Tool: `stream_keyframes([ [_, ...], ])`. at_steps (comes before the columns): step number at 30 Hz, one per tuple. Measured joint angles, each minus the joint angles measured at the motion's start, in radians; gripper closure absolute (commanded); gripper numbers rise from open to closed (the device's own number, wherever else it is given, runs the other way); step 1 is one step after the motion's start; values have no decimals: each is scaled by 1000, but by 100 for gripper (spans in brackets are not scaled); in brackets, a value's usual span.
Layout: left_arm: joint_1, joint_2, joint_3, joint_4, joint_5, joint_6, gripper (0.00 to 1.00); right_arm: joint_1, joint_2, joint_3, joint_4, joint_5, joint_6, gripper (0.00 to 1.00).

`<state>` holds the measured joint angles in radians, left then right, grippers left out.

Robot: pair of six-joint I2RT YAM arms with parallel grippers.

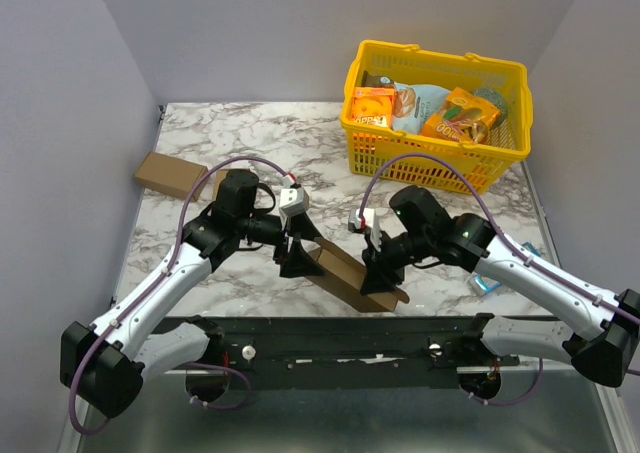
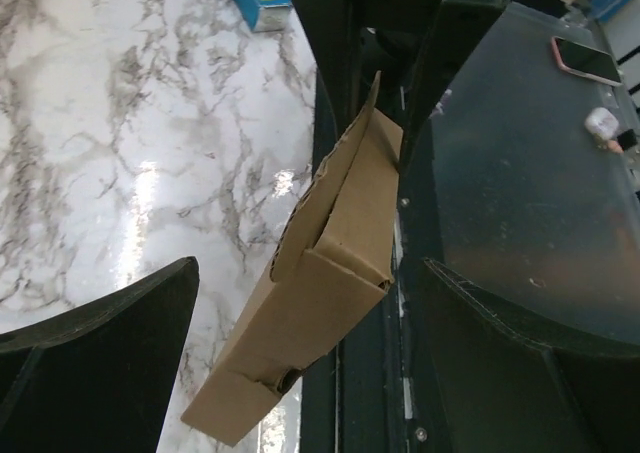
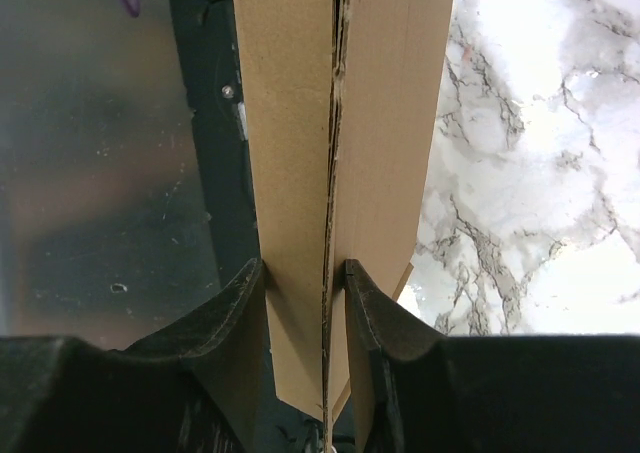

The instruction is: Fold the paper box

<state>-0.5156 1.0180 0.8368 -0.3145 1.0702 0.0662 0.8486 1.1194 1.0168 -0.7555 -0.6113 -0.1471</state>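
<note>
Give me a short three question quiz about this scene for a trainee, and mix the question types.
1. True or false: the right gripper is clamped on the plain brown cardboard paper box.
2. The left gripper is: A open, the box between its jaws; B shut on the box; C out of view.
3. Fill in: the yellow plastic basket sits at the marble table's far ____ corner.
Key: 1 true; 2 A; 3 right.

Bare marble table (image 1: 250,133) lies open across the far middle. The yellow basket (image 1: 440,158) blocks the far right corner, a small cardboard box (image 1: 170,174) sits at the left edge, and the paper box (image 1: 345,273) spans the near centre.
</note>
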Motion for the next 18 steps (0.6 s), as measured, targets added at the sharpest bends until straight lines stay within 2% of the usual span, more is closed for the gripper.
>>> stream_keyframes([
  [4,-29,27,0,-1,33,-2,15,0,6,0,-1,-26,-8,62],
  [5,-34,31,0,-1,38,-2,23,0,8,2,-2,-30,-10,62],
  [8,-50,37,0,0,47,-3,35,0,15,10,-2,-43,-13,63],
  [18,-107,53,-2,-1,53,-5,60,-9,34,28,-27,-53,-39,64],
])
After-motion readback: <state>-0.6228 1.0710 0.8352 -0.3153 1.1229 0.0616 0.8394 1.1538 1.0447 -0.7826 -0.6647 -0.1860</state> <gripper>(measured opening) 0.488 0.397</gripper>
